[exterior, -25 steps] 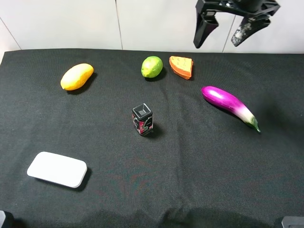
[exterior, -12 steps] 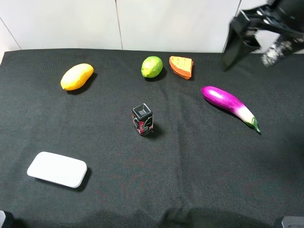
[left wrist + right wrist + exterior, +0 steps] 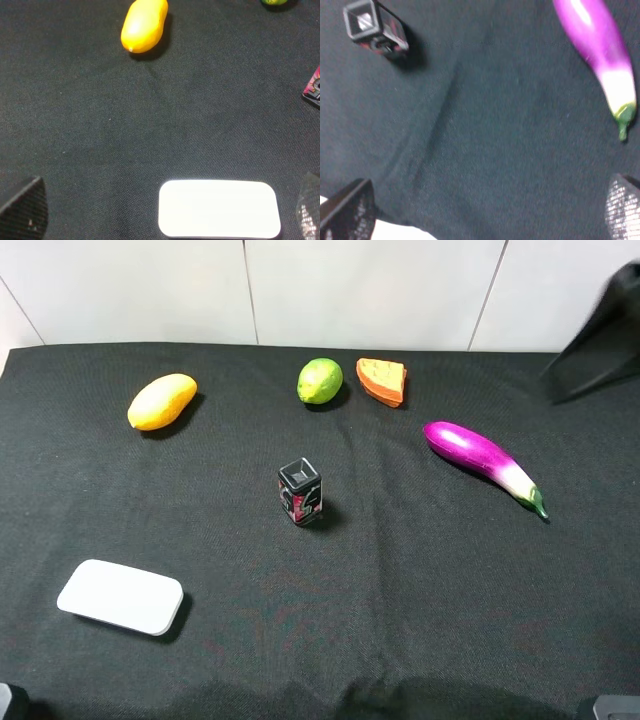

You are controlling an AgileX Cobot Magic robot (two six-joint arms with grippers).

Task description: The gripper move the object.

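The object, an orange waffle slice [image 3: 382, 380] with a grid top, lies at the back of the black cloth, just right of a green lime [image 3: 320, 380]. My right gripper [image 3: 598, 340] is a blurred dark shape at the far right edge, well away from the slice. In the right wrist view the gripper [image 3: 485, 210] is open and empty, its fingertips [image 3: 347, 210] wide apart over bare cloth. In the left wrist view my left gripper [image 3: 167, 212] is open and empty, well above the level of a white pad [image 3: 218, 208]. The slice shows in neither wrist view.
A yellow-orange mango [image 3: 161, 401] lies back left. A small black box [image 3: 300, 490] stands in the middle. A purple eggplant [image 3: 482, 462] lies right of centre. The white pad [image 3: 121, 597] lies front left. White wall panels rise behind the cloth.
My right gripper has swung from above the back middle, near the waffle slice, to the far right edge of the view. No object has moved.
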